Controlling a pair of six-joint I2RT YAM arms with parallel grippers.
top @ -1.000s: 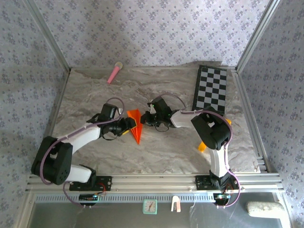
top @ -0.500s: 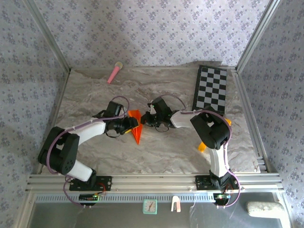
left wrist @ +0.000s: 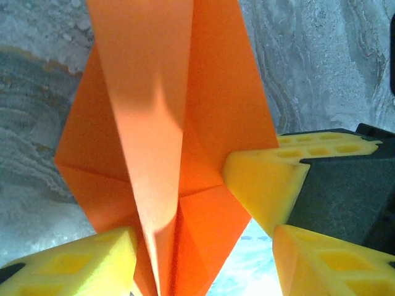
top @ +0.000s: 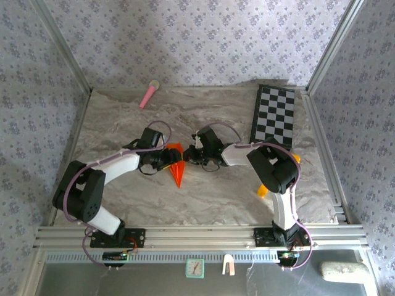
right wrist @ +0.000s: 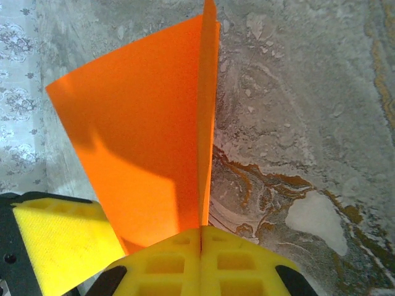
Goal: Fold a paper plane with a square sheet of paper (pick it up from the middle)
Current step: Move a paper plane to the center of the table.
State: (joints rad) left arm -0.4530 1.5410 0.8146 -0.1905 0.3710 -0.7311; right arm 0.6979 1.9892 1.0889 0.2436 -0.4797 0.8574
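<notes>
The bright orange paper plane [top: 178,169] lies mid-table, its point toward the near edge. In the left wrist view its centre ridge [left wrist: 157,142] rises between the two wide-apart yellow fingers of my left gripper [left wrist: 205,239], which is open around its tail. My right gripper [right wrist: 200,233] is shut on the plane's upright fold [right wrist: 208,117]; its pads meet with the paper edge between them. From above, the left gripper [top: 166,158] and the right gripper [top: 187,155] face each other across the plane. One right finger [left wrist: 262,176] presses against the paper's side.
A black-and-white checkerboard [top: 273,115] lies at the back right and a pink stick [top: 149,94] at the back left. A small yellow-orange block [top: 263,190] sits by the right arm's base. Metal frame rails border the marbled table [top: 117,117].
The left arm's elbow has swung inward and its gripper has edged right over the plane's tail. The right gripper has kept its hold in place.
</notes>
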